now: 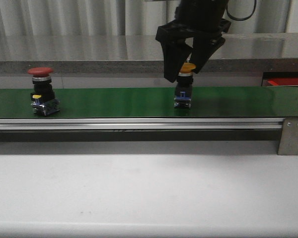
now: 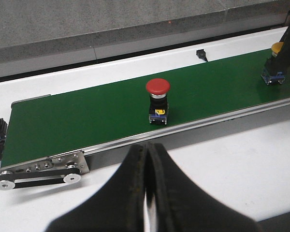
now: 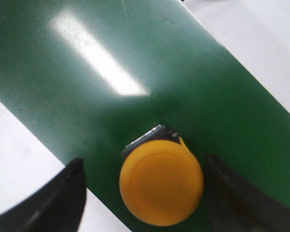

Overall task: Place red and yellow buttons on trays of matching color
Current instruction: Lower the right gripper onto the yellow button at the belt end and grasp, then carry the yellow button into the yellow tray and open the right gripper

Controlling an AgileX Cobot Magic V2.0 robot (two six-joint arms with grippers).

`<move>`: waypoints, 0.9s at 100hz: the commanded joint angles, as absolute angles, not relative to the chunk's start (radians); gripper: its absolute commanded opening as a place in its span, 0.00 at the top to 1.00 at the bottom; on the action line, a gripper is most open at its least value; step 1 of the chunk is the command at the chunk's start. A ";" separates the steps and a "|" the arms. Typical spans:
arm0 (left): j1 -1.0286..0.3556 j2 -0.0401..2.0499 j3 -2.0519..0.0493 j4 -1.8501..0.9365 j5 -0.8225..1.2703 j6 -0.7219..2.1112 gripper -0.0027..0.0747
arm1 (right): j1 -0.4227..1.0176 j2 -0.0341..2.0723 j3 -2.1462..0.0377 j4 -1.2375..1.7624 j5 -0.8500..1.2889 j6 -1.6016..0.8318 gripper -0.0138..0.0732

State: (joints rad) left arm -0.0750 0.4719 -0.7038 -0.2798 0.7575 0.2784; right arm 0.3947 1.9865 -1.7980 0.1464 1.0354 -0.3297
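Green conveyor belt (image 1: 114, 101) runs across a white table. Right gripper (image 1: 188, 69) hangs over the upright yellow button (image 1: 185, 79) mid-belt, jaws apart, straddling the cap, not touching. Centre on the cap, drop to the black body, then close. Red button (image 1: 41, 91) stands well apart at belt's left end. Left gripper (image 2: 147, 193) off-belt, jaws together. Red tray partly visible behind belt's right end.

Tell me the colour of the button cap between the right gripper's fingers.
Yellow. The button cap shows best in the right wrist view, sitting between the open right gripper.
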 commanded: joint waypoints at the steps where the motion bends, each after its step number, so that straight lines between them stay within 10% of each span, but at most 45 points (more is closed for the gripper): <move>1: -0.083 0.475 -0.732 -0.300 0.689 0.266 0.99 | 0.392 1.931 -1.832 0.143 1.019 -0.337 0.49; 19: -0.083 0.475 -0.732 -0.300 0.689 0.266 0.99 | 0.381 1.929 -1.832 0.140 1.005 -0.331 0.72; 90: -0.083 0.475 -0.732 -0.300 0.689 0.266 0.99 | 0.099 1.544 -1.494 0.143 0.893 -0.215 0.72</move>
